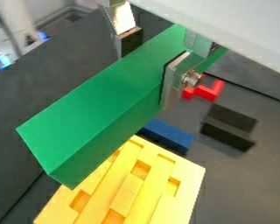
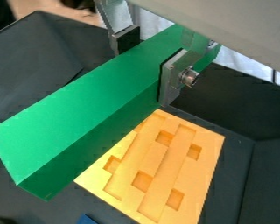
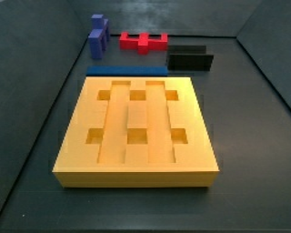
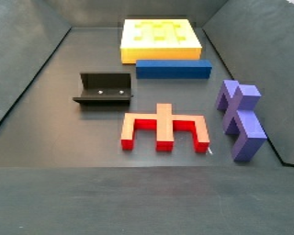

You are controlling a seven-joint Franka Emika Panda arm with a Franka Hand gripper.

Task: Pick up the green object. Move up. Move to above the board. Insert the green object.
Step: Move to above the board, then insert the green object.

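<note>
Silver gripper (image 2: 146, 59) plates are closed on the green object (image 2: 90, 109) | we see it held above the board (image 2: 166, 166) | bar level, touching nothing else.

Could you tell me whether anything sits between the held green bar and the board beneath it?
Nothing visible does. In both wrist views the gripper clamps the green object in the air, with the board directly below and its holes open. The blue bar lies beside the board's edge, not on it.
</note>
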